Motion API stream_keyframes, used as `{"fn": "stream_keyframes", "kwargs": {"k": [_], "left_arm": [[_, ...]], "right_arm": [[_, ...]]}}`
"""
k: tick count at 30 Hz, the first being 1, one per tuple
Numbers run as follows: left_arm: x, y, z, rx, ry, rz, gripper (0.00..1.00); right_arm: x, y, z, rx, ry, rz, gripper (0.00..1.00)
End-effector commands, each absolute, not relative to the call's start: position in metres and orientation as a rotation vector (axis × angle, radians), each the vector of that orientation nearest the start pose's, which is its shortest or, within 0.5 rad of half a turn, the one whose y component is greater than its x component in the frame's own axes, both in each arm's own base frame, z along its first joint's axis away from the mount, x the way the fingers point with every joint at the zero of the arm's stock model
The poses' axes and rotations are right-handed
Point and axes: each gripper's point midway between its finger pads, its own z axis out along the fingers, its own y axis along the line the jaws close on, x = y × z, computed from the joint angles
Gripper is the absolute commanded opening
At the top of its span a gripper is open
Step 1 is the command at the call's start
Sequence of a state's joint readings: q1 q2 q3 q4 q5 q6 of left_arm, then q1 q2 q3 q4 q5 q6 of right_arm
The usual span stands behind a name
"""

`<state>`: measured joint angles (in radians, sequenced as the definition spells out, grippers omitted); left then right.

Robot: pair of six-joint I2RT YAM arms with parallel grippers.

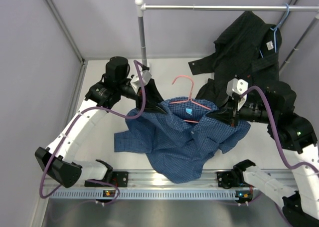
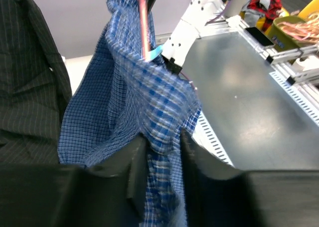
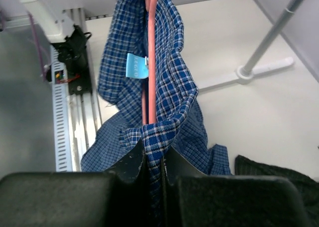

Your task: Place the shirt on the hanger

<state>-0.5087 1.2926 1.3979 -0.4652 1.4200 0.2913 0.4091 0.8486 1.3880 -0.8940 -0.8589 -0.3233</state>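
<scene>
Handling the shirt (image 1: 174,142) near both shoulders: clamping tight with the right hand (image 3: 155,152) on a fold of checked cloth, seemingly trapping the wire of the hanger (image 3: 151,52) inside that fold. Letting go of a thicker bunch with the left hand (image 2: 162,137), narrowly parted around the cloth and opening. Holding the collar end raised and stretched along the hanger, while leaving the body and sleeves heaped on the bench (image 1: 127,162) between the arms. Risking several things from here. Pulling the hands apart too hard, and so tugging cloth along with the opening left hand and dropping that shoulder off the wire. Letting go on the right with the wire caught in the fold, and so dragging the hanger sideways or tipping it out of the neck opening. Lifting straight up, fighting the weight of the heaped cloth and sliding the whole shirt off one side. Swinging rightward, snagging the hook on the black shirt (image 1: 244,42) hanging just beyond.
</scene>
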Motion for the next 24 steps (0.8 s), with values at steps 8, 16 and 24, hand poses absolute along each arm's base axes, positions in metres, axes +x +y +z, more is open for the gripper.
{"fn": "stream_keyframes", "kwargs": {"k": [8,16,24], "left_arm": [[0.184,-0.283,0.447,1.346,1.136,-1.239,0.98],[0.277,-0.187,0.528,0.311,1.361,-0.688,0.98],[0.261,-0.144,0.526,0.201,1.398,-0.538,0.98]], "right_arm": [[0.160,0.160,0.433,-0.886,1.367,0.593,0.00],[0.174,0.096,0.490,-0.465,1.398,0.354,0.00],[0.181,0.048,0.544,-0.245,1.467,0.164,0.00]]}}
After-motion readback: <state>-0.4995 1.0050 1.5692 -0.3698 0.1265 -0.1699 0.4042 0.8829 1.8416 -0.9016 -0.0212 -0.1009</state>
